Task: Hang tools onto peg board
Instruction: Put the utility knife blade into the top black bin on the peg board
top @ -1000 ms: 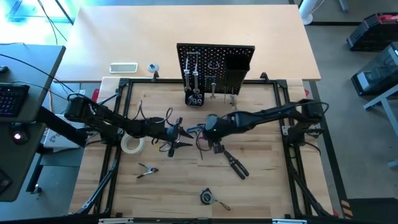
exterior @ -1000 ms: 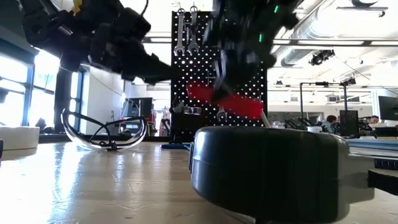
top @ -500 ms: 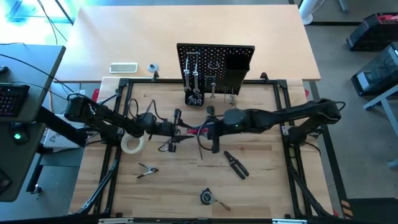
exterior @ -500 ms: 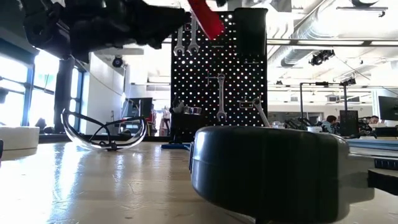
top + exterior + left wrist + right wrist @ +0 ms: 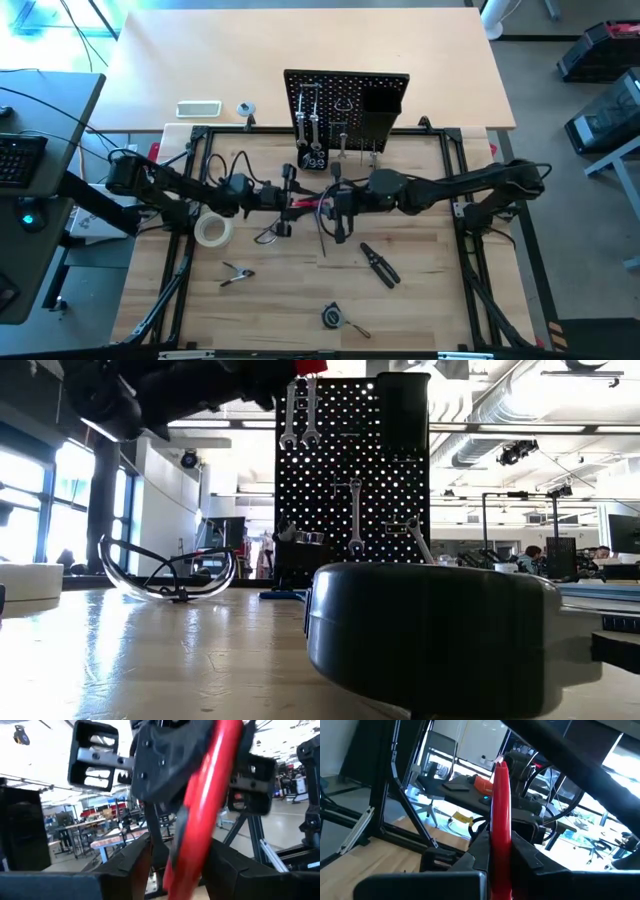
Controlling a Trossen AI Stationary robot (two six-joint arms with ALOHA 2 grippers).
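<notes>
We see both arms meeting above the middle of the desk (image 5: 420, 300), in front of the peg board (image 5: 346, 105). A red-handled tool (image 5: 310, 203) hangs in the air between them, lifted clear of the desk. The right gripper (image 5: 337, 201) is clamped on one end of its red handle, which runs straight up between that gripper's fingers in the right wrist view (image 5: 500, 835). The left gripper (image 5: 287, 197) sits at the other end, its fingers partly apart on either side of the handle (image 5: 205, 815); we cannot tell whether they press on it. Several wrenches (image 5: 299, 415) hang on the board. Safety glasses (image 5: 168, 572) and a tape roll (image 5: 213, 231) lie on the desk under the left arm, pliers (image 5: 380, 264) under the right.
</notes>
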